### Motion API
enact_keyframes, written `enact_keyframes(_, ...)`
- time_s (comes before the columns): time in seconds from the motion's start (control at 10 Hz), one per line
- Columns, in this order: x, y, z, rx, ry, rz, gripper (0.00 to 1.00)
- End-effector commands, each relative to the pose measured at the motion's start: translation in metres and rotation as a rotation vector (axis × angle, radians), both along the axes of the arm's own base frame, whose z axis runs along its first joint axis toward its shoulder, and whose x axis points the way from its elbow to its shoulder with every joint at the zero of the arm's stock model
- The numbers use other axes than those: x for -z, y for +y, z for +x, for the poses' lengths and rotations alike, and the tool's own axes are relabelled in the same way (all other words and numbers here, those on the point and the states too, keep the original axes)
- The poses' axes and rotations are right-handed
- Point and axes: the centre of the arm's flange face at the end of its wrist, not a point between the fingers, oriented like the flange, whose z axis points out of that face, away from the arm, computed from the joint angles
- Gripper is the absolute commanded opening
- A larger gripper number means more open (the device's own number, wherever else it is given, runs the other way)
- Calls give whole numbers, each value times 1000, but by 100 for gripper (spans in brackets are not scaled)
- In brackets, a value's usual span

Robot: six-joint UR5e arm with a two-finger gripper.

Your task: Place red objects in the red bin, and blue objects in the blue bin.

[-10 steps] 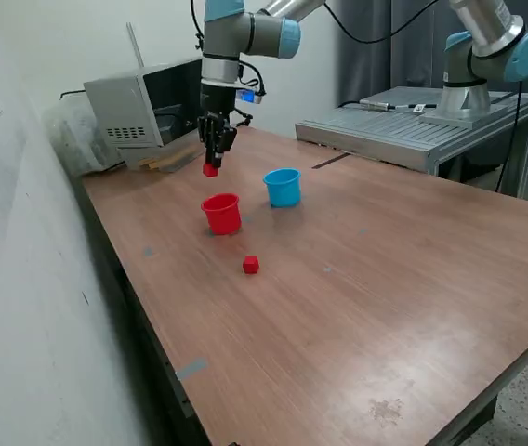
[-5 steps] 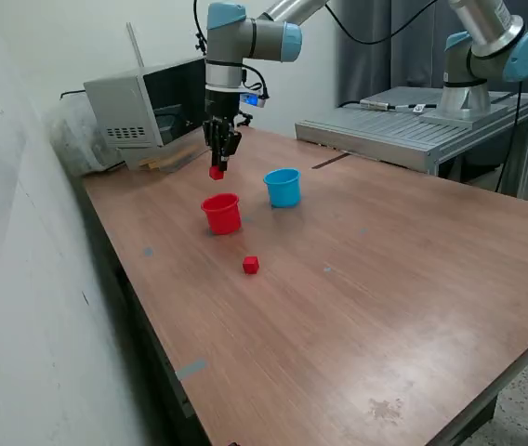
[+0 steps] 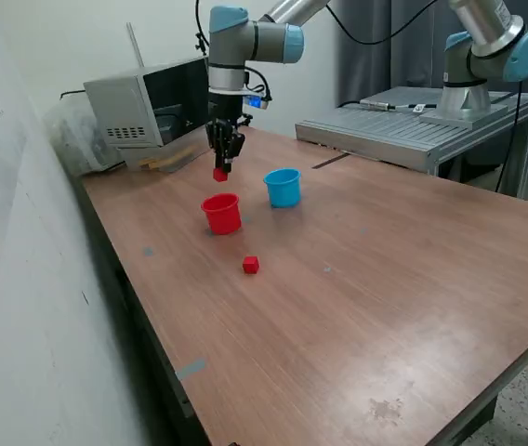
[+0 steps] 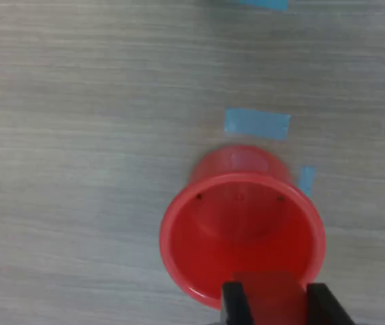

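Note:
My gripper (image 3: pixel 220 169) is shut on a small red cube (image 3: pixel 219 174), held in the air just above the red bin (image 3: pixel 221 213). In the wrist view the red bin (image 4: pixel 241 230) lies open below, and the held red cube (image 4: pixel 272 291) shows between the dark fingertips (image 4: pixel 232 303). A second red cube (image 3: pixel 250 265) rests on the table in front of the red bin. The blue bin (image 3: pixel 283 187) stands beside the red one, toward the exterior view's right. Blue objects are in view.
A grey box-shaped device (image 3: pixel 143 107) stands at the back of the wooden table (image 3: pixel 366 279). A second robot arm (image 3: pixel 482 56) rises from a metal platform (image 3: pixel 413 125) at the back right. Blue tape patches (image 4: pixel 256 123) lie on the table by the red bin.
The gripper has carried the red cube slightly toward the exterior view's right, to a spot over the red bin. The cube on the table and both bins have not moved.

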Motion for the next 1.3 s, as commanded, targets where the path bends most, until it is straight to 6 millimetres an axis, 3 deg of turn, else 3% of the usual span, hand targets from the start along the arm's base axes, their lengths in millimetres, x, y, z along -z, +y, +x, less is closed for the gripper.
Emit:
enact_keyframes(0.0, 3, -4, 1, -4, -6, -2, 100)
enact_keyframes(0.6, 0, -6, 10, -6, -15, -4, 100)
enact_keyframes(0.7, -17, -15, 22, -13, -6, -2, 100)
enact_keyframes(0.9, -82, -61, 53, -78, 58, 14, 100)
enact_keyframes(1.0, -113, -80, 78, -100, 45, 10, 100)
enact_keyframes(1.2, -154, -124, 110, -160, 60, 10, 100)
